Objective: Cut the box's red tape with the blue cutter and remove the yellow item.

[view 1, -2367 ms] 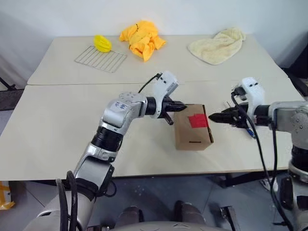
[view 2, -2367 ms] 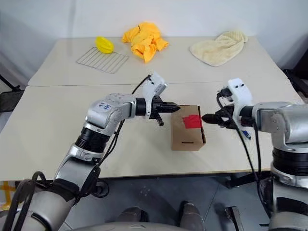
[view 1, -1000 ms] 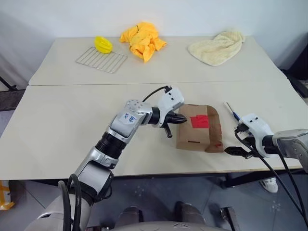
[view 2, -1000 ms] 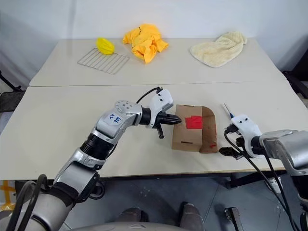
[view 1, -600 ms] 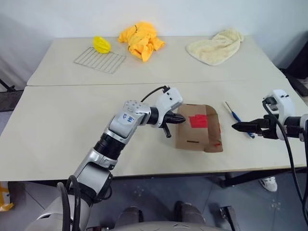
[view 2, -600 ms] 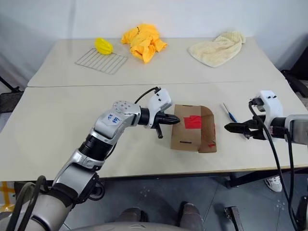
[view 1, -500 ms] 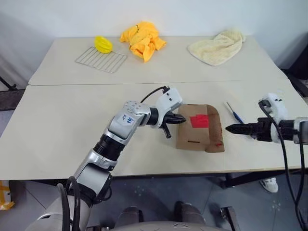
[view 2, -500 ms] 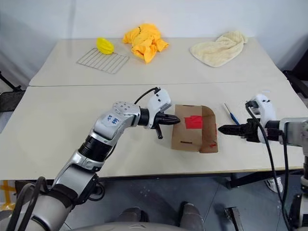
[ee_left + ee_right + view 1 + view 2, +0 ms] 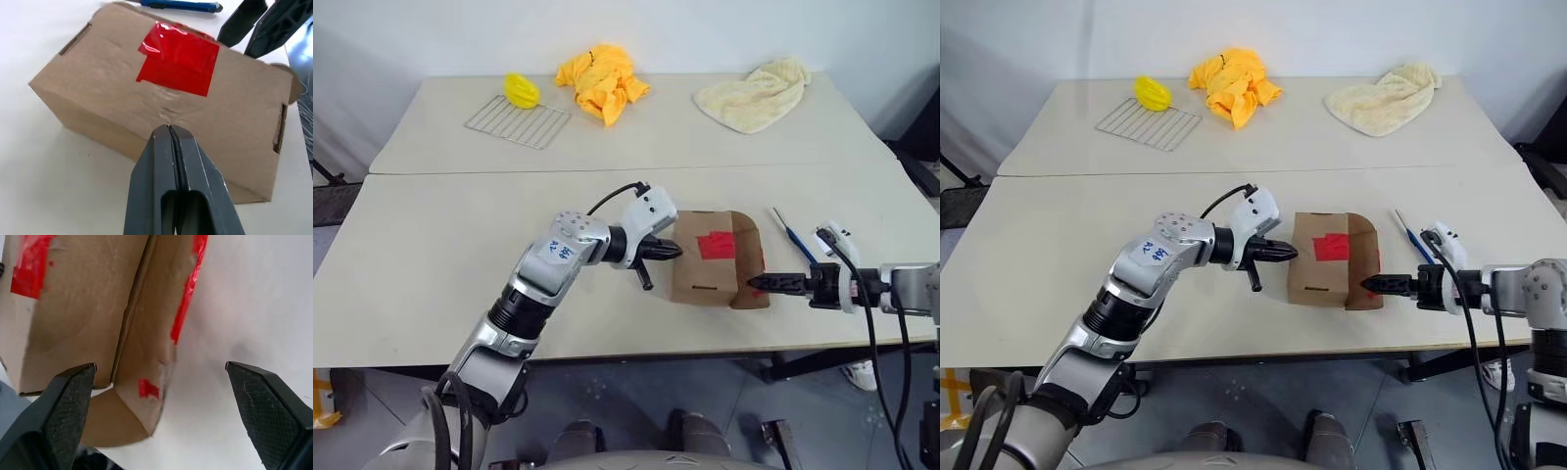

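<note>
Cardboard is what your coming move turns on, so read the desk [image 9: 431,255] from the left: your left gripper [image 9: 672,251] is clenched on nothing, its tip just beside the left face of the box [image 9: 710,274], close enough that contact cannot be ruled out. That box lies near the front edge of the desk, with the red tape [image 9: 716,245] on its upward face and a flap [image 9: 751,257] standing open at its right end, where scraps of red cling. Your right gripper [image 9: 1369,285] is spread wide with nothing between its fingers, and it points leftward, straight at that open end, so the opening lies directly ahead of it. This arm is the nearer one to reach inside, I judge, while the left steadies the far side. The blue cutter [image 9: 793,234] lies flat on the desk just beyond the right gripper, its long axis slanting away from you. No yellow item can be made out inside the box.
</note>
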Controlling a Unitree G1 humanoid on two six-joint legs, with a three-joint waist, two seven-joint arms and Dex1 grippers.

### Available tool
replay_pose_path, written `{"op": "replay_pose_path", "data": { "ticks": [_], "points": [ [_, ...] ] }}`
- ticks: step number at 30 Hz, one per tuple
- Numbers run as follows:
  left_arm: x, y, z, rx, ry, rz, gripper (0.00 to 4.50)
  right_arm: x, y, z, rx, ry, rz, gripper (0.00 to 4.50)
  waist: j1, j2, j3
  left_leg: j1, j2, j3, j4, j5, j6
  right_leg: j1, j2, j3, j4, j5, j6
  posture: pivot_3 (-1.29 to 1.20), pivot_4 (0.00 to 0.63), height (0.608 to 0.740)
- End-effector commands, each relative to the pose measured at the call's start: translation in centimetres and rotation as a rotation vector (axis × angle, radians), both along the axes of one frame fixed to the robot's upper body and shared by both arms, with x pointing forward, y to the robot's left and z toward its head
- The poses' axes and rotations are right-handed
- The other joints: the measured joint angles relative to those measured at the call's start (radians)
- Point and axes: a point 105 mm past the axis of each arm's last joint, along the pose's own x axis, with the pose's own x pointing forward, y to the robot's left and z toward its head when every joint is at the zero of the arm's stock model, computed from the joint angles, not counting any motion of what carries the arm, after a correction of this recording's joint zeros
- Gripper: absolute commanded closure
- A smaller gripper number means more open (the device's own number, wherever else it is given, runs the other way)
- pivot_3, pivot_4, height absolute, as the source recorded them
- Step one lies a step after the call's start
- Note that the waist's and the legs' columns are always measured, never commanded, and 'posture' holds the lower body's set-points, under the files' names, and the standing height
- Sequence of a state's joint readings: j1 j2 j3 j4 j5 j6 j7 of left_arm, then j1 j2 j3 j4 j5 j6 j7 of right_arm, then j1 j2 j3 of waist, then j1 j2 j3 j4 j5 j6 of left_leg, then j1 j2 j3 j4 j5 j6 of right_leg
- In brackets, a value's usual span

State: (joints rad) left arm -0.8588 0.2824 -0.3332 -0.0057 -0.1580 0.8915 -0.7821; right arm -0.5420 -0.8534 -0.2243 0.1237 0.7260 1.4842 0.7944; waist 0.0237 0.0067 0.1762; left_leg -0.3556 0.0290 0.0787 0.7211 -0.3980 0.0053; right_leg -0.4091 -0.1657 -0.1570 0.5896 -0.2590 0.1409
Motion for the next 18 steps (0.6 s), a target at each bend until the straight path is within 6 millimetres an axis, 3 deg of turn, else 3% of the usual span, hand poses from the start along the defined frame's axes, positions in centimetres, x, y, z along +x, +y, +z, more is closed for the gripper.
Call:
{"op": "replay_pose_path", "data": {
  "ticks": [1, 18],
  "points": [
    [-0.8, 0.2, -1.3, 0.036, 0.048, -0.008, 4.5, 0.6, 0.7, 0.1, 0.036, -0.016, 0.023, 0.07, -0.001, 0.0, 0.0, 0.0, 0.0, 0.0, 0.0, 0.0, 0.0, 0.0, 0.0, 0.0, 0.0, 0.0, 0.0, 0.0, 0.15, 0.74],
    [-1.0, -0.4, -1.2, 0.048, 0.05, -0.034, 4.5, 4.2, 3.4, -1.1, 0.127, -0.014, 0.076, 0.07, -0.031, -0.003, -0.003, 0.005, 0.0, 0.002, 0.0, 0.0, 0.0, 0.003, 0.0, 0.003, 0.002, 0.001, -0.001, 0.0, 0.15, 0.74]
  ]
}}
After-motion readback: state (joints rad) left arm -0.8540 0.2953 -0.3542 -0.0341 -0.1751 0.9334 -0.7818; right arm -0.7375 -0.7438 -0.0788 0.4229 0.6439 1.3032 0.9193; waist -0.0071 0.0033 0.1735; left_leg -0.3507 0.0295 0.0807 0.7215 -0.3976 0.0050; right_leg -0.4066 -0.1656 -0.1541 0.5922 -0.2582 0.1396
